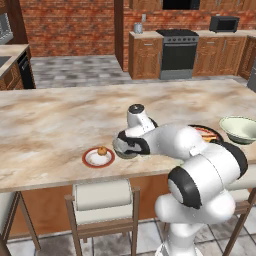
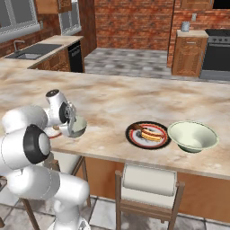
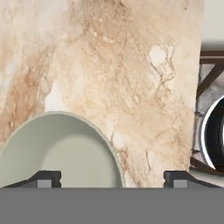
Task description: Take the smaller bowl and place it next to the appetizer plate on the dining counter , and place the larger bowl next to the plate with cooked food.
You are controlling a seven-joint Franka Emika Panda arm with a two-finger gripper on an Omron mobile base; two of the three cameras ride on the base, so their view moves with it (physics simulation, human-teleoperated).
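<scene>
Evidently the smaller bowl [image 2: 77, 126] sat on the dining counter [image 1: 55, 125], just beside the appetizer plate [image 1: 98, 157] with its orange-brown morsel, near the counter's front edge. In the hand view the gripper [image 3: 112, 177] looked down on the bowl's pale green inside, its two dark fingertips standing wide apart, one over the bowl and one over bare marble, gripping nothing. The bowl appeared to rest on the marble by itself, so I judged the first placement as done and the release as the step in hand.

To finish it well, the hand should have lifted straight up, jaws kept wide, so that neither finger caught the rim and dragged the bowl into the plate or toward the edge. Only once clear of the rim would a sideways swing have been safe.

The larger bowl [image 2: 193, 136] stood farther along the counter, just beside the dark-rimmed plate of cooked food [image 2: 147, 134]. That half of the task looked already satisfied, though how close counted as "next to" was a matter of judgement.
</scene>
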